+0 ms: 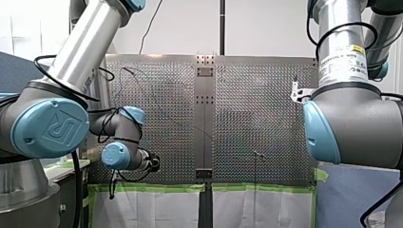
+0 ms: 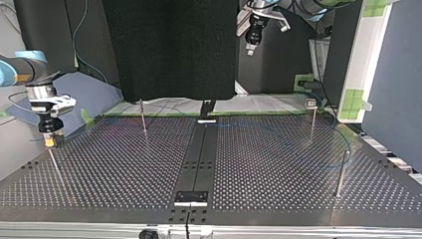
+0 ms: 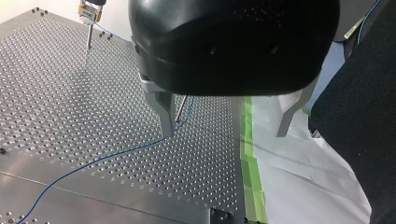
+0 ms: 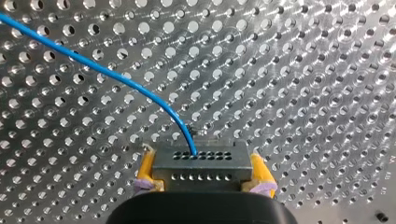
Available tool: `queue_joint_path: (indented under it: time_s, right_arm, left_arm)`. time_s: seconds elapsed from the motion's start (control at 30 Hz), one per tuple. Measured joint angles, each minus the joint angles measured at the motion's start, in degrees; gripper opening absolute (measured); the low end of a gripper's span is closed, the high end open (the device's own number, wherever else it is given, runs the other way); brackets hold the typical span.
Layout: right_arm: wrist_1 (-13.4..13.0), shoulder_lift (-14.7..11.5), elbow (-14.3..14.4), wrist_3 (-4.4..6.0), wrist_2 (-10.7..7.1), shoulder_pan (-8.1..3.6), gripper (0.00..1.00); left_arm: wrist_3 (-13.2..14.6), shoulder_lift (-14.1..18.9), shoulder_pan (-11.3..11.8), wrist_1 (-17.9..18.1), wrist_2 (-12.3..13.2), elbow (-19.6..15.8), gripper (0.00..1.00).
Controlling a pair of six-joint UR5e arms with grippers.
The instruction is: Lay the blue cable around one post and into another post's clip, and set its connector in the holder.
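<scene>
In the top view the table (image 2: 124,169) is being shown with wide open room across its perforated middle and near part. Thin posts are standing well apart toward its sides. The right tool (image 2: 49,139) is being held at that view's left, close to the table's left edge and directly over a post (image 2: 54,167).

The connector (image 4: 201,165) is being gripped between the yellow pads (image 4: 145,170), so this tool is clenched on it. It is appearing as a grey block with rows of small holes. The cable (image 4: 116,77), thin and blue, is leaving its middle and curving away over the table.

In the left wrist view the cable is lying slack across the table and running up to another post (image 3: 180,108), just beside one finger of the left tool (image 3: 224,133). Whether cable and post are touching cannot be told. That tool is being held released, its fingers spread wide with nothing between them. It is over the table's edge, where green tape (image 3: 250,158) is bordering a white sheet (image 3: 303,177). In the top view it is hanging high over the far edge, well apart from the right tool.
</scene>
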Motion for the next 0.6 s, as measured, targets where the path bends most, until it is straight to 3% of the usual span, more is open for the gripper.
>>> queue_joint_path:
  time_s: [0.6]
  right_arm:
    - [-1.2, 0.2, 0.0, 0.71, 0.25, 0.00, 0.00]
  left_arm:
    - [0.0, 0.0, 0.0, 0.0, 0.0, 0.0, 1.00]
